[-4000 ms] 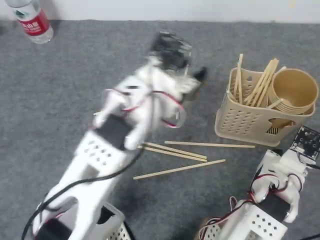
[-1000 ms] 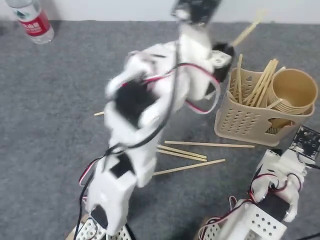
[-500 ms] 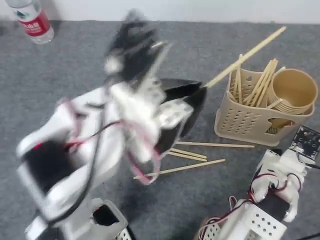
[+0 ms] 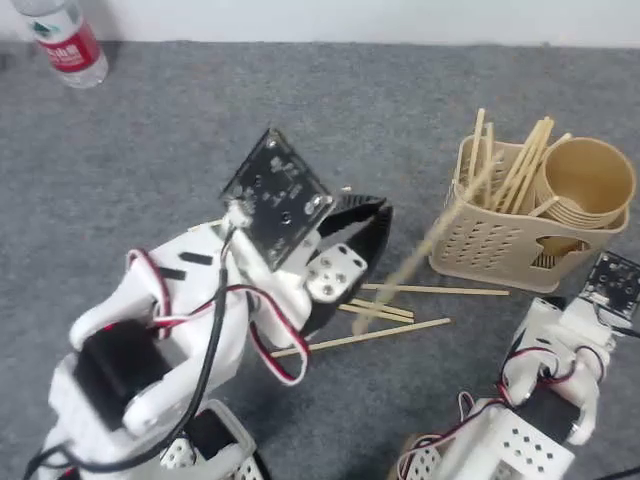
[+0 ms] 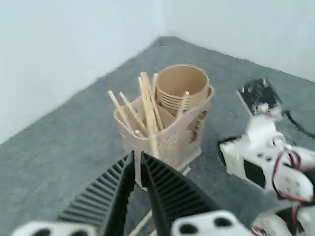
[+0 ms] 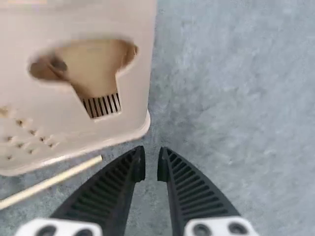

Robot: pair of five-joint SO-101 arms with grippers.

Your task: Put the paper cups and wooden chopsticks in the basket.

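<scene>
- Left gripper: centre of the scene, pointing right toward the basket. Jaws almost together with a thin slit between; nothing seen clamped.
- Right gripper: near right, low over the carpet, just near of the basket's near wall. Jaws also close together, empty.
- Basket stands far right. Paper cups are nested in its right half. A bundle of chopsticks stands tilted in its left half.
- Slanted chopstick: smeared, between the left gripper and the basket's left rim. Cannot tell whether its top end is inside the rim, against it or clear of it.
- Loose chopsticks: about four, flat on the carpet, just left and near of the basket. Two of them lie touching side by side.
- Handling (judged): the sticks look light, stiff, thin and smooth, so they would likely roll or pivot in a pinch. Best hold is probably near mid-length, jaws across the stick, so it hangs level. A grip at one end would probably let it swing.
- They sit low on the carpet pile, so the tips likely need to press down on either side. The touching pair may come up together, or one may slip out.
- Bottle: far left, not part of the job.
</scene>
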